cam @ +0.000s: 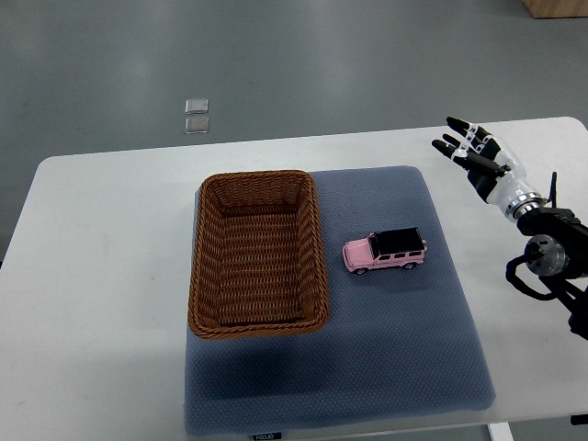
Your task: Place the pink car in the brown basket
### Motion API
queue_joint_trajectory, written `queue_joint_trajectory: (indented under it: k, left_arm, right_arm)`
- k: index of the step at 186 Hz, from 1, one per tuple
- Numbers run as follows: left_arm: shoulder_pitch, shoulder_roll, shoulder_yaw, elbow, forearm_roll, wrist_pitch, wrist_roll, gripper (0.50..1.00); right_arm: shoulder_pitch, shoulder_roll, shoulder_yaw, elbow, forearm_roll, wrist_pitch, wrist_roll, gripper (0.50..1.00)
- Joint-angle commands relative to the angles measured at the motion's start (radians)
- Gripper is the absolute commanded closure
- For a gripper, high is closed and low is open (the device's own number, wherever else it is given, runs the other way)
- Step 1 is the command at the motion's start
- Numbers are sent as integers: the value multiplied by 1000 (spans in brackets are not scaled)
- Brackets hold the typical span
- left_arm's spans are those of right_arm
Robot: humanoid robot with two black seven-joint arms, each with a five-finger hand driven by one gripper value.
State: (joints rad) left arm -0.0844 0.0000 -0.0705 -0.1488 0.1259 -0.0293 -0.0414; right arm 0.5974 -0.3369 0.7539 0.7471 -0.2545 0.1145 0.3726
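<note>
I see small pink toy car with black roof [385, 250] on blue mat [404, 367], just right of empty brown wicker basket [258, 254], long axis left-right. My right hand [480, 158], fingers spread, holding nothing, hovers far-right of car; left arm unseen.

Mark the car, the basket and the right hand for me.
car [385, 251]: top view, on its black roof.
basket [312, 241]: top view, on its right rim.
right hand [477, 156]: top view, on the palm.
</note>
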Motion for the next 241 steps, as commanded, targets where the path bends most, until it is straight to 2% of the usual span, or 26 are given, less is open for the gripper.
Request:
queue_joint_trajectory:
  k: [1, 117, 156, 241]
  left_arm:
    - [0, 0, 0, 0, 0, 0, 0, 500]
    - [0, 0, 0, 2, 0, 0, 0, 500]
    - [0, 0, 0, 2, 0, 0, 0, 500]
    - [0, 0, 0, 6, 0, 0, 0, 500]
  right_arm:
    - [-1, 1, -1, 0, -2, 4, 0, 587]
    - [2, -2, -8, 8, -17, 8, 0, 585]
    - [7, -11, -8, 11, -153, 105, 23, 587]
    - [19, -21, -7, 26, -336, 116, 62, 587]
